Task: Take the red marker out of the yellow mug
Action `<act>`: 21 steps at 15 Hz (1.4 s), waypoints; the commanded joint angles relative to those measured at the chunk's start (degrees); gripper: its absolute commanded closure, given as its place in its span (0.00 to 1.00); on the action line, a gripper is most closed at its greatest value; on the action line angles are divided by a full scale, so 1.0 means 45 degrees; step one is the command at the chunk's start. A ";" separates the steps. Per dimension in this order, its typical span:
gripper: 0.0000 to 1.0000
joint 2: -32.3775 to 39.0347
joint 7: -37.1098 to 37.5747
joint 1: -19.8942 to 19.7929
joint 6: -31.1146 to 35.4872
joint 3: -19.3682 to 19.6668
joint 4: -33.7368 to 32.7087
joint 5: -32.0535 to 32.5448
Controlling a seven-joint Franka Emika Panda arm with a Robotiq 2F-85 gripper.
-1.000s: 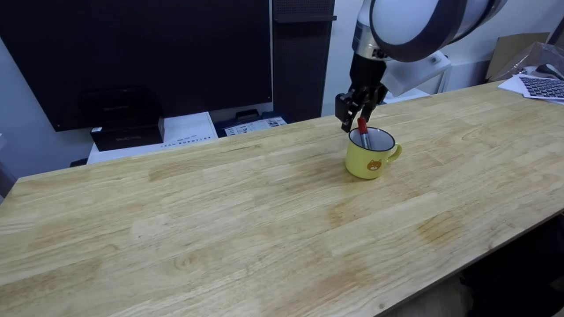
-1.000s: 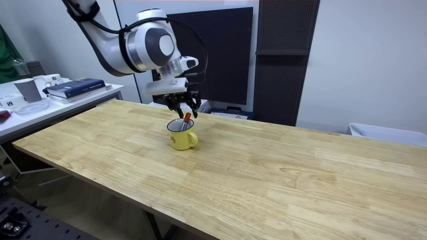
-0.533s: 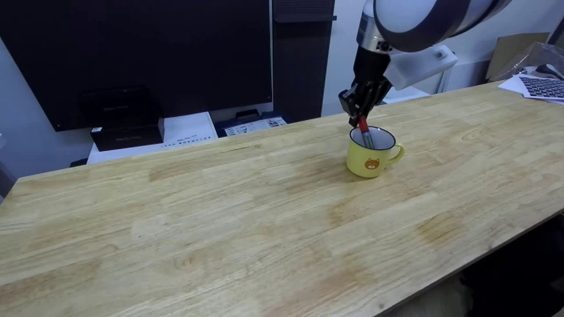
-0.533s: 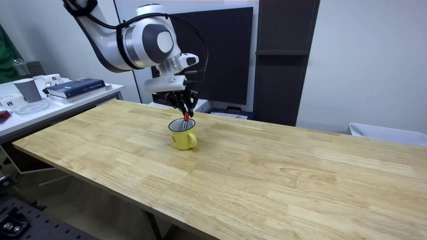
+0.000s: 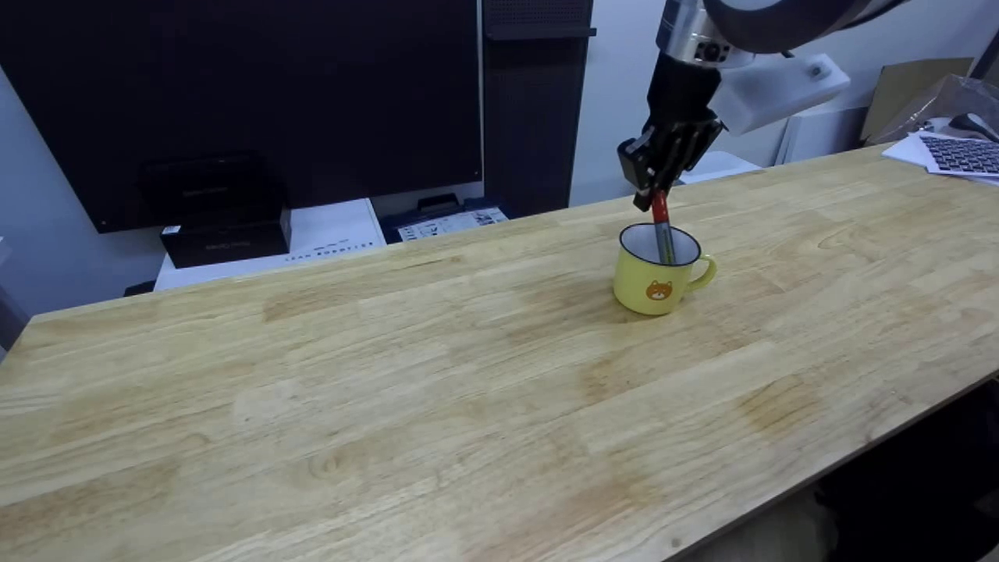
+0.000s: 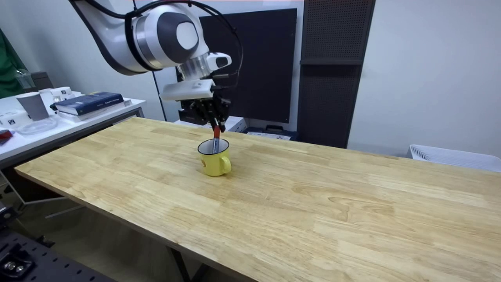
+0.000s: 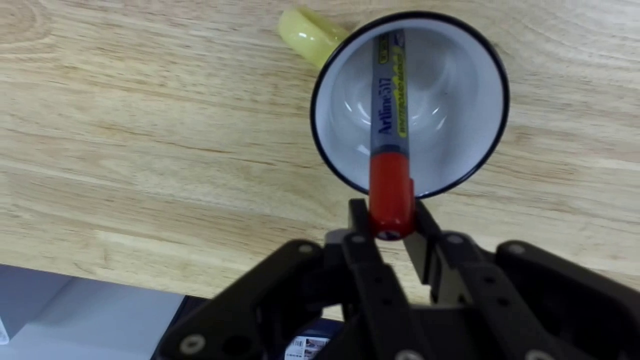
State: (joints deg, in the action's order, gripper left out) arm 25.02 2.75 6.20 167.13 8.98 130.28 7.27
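Note:
My gripper (image 7: 391,214) is shut on the red cap of the red marker (image 7: 389,110), one finger on each side of it. The marker's grey lettered barrel reaches down into the yellow mug (image 7: 480,115), and its lower part lies below the rim. In both exterior views the mug (image 5: 634,282) stands upright on the table, a bear face on its side and its handle (image 6: 226,164) free. The gripper (image 5: 652,200) is just above the rim, apart from it, and the marker (image 6: 216,135) is nearly upright. The mug's wall hides the marker's tip in the exterior views.
The wooden table (image 5: 351,390) carries the mug, with a keyboard (image 5: 964,154) at a far corner. Beyond its edge are a black box (image 5: 226,240) and a dark case (image 6: 274,132). A side table holds a blue book (image 6: 88,102) and a grey cup (image 6: 33,106).
The gripper, open around the cap a second ago, has shut on it and risen. The marker has come up with it and stands straighter. The mug shifted slightly at first.

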 commanded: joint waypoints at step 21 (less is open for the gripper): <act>0.94 -0.2166 -0.1473 -0.2550 -0.6428 -0.0594 -0.0953 -0.2251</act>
State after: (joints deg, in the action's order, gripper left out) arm 11.47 -2.44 -3.46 142.12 7.61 130.26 -0.44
